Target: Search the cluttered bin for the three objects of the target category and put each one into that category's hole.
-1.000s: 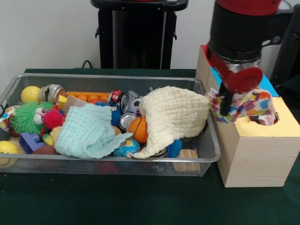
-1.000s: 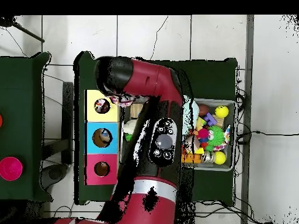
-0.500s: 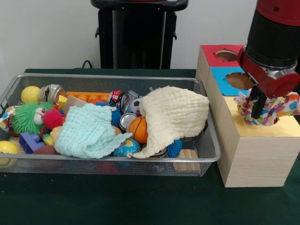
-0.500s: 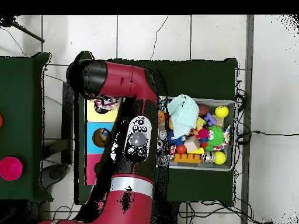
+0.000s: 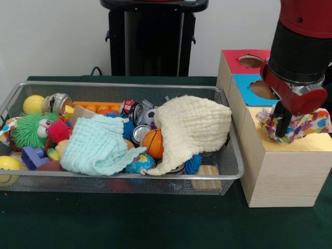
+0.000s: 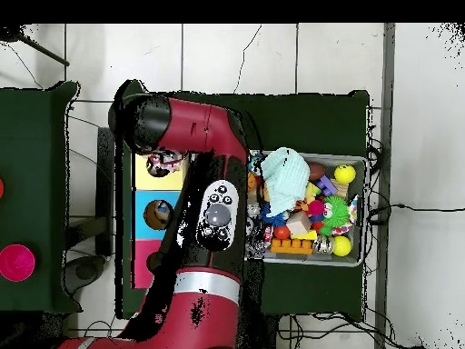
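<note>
Since half a second ago the arm (image 5: pixel 303 46) has shifted only slightly over the box (image 5: pixel 282 166), and the spotted cloth (image 5: pixel 303 124) sits a little lower on the yellow section. Its jaws (image 5: pixel 280 124) are closed on that cloth, which bunches around them right at the yellow hole.

From the front, the red hole (image 5: pixel 251 61) and blue hole (image 5: pixel 263 89) show open behind the arm; from overhead, the arm (image 6: pixel 204 182) covers much of the box (image 6: pixel 143 227), and only a scrap of the spotted cloth (image 6: pixel 164 164) peeks out beside it.

On the green counter (image 5: pixel 129 223) the wire bin (image 5: pixel 228 174) is crowded: a cream cloth (image 5: pixel 194 127), a mint cloth (image 5: pixel 96 145), a small basketball (image 5: pixel 153 142), a green fuzzy toy (image 5: pixel 31 129) and a yellow ball (image 5: pixel 33 104), all well apart from the jaws.
</note>
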Motion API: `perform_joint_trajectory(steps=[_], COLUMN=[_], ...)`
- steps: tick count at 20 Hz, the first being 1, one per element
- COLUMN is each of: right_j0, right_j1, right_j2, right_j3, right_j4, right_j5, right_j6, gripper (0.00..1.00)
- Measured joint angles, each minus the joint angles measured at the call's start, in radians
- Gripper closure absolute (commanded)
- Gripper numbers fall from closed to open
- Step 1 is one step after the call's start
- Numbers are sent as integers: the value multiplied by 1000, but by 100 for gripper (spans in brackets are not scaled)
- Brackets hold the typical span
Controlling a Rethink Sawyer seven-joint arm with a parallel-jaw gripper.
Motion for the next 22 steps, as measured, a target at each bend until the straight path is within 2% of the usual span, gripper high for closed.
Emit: perform_joint_trajectory(steps=[14, 22], right_j0=[15, 60], right_j1=[-5, -18], right_j2=[-8, -13], right_j3=[85, 121], right_j4=[16, 48], right_j5=[-178, -201], right_j6=[0, 0], gripper=[100, 100])
